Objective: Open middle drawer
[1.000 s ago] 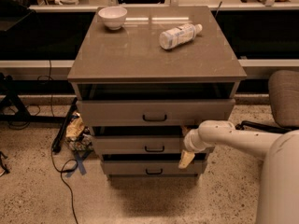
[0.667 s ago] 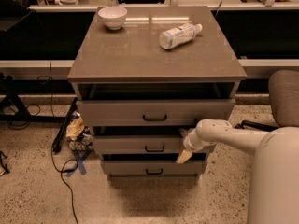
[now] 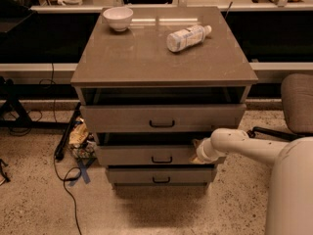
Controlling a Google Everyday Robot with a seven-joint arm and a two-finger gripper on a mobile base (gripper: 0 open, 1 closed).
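Observation:
The middle drawer (image 3: 146, 155) is the second of three grey-beige fronts, with a small black bar handle (image 3: 162, 159). It stands out a little from the cabinet, with a dark gap above its front. My gripper (image 3: 197, 153) is at the end of the white arm (image 3: 244, 146), which comes in from the right. The gripper is at the right end of the middle drawer's front, by its top edge. The top drawer (image 3: 161, 117) above it also stands out a little.
A white bowl (image 3: 118, 18) and a plastic bottle lying on its side (image 3: 188, 36) are on the cabinet top (image 3: 161, 58). The bottom drawer (image 3: 160, 176) is below. Cables and clutter (image 3: 78, 141) lie on the floor to the left. A chair (image 3: 296, 104) stands to the right.
My gripper has moved slightly down, to the right end of the middle drawer's front, by its top edge. The middle drawer has come out slightly; the other drawers look unmoved.

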